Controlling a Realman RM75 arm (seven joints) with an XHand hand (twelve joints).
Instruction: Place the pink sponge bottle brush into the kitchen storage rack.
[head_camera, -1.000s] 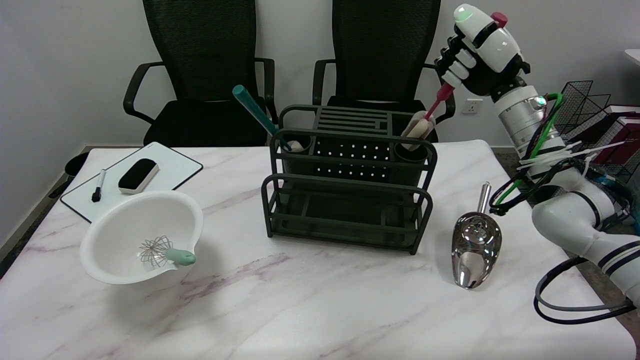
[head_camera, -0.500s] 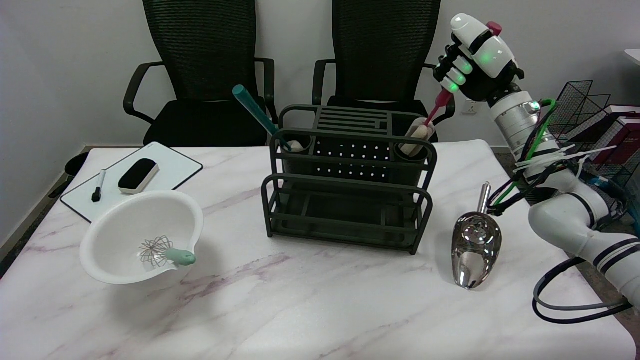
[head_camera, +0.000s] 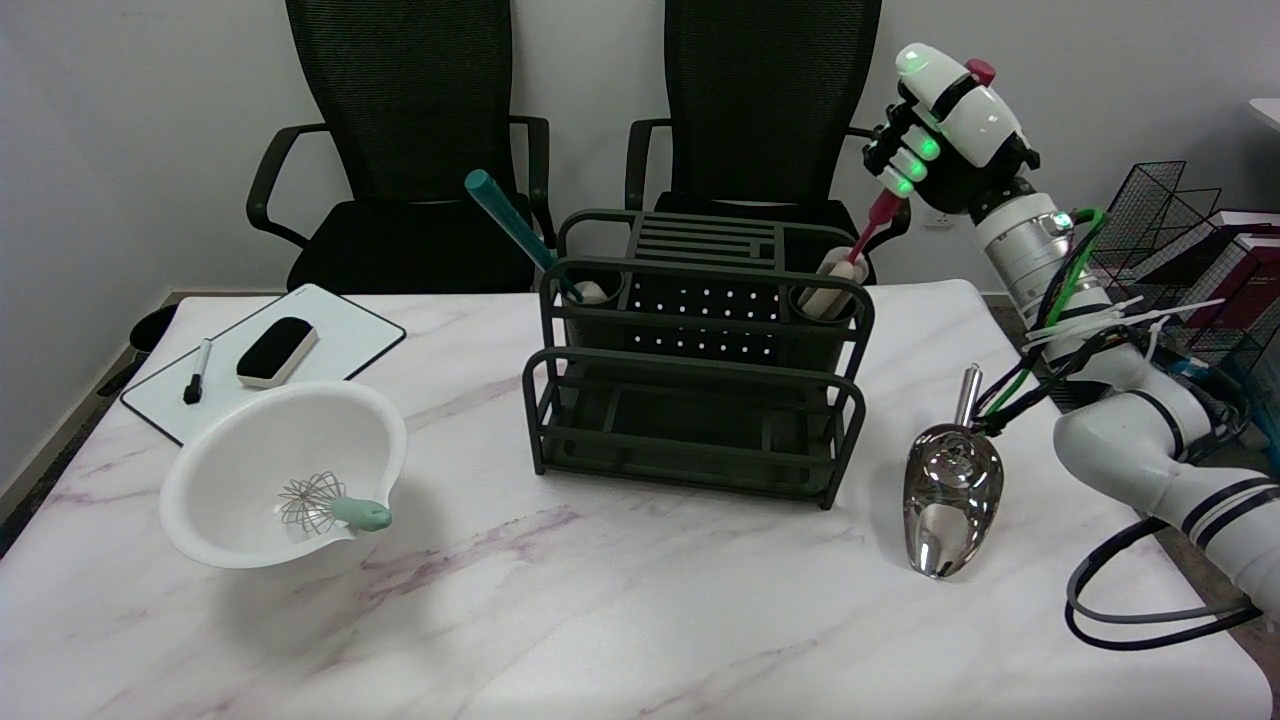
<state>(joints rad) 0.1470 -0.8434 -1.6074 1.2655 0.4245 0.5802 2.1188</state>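
1. Head view, upper right of the frame: your right hand (head_camera: 935, 135) has its fingers wrapped around the upper end of the pink sponge bottle brush (head_camera: 862, 243). The pink tip of the handle pokes out above the hand, and the thin handle runs down and to the left from the fingers.

2. Same view, centre: the brush's pale sponge head sits in the round cup at the upper right corner of the kitchen storage rack (head_camera: 700, 395), leaning against the cup's rim. The handle tilts up and right toward your hand.

3. The step in hand looks like the lowering and seating of the brush; the sponge appears partly down in the cup, though its bottom is hidden by the rack's wall, so you cannot be sure it rests on the floor of the cup.

4. Next, you would probably ease the brush a little lower until it stops, then spread the fingers and lift the hand up and to the right, clear of the handle, so the brush is not dragged back out.

5. The left cup of the rack holds a teal-handled brush (head_camera: 520, 235). A steel scoop (head_camera: 950, 495) lies at lower right of the rack.

6. No brand, label or writing can be read anywhere in the view.
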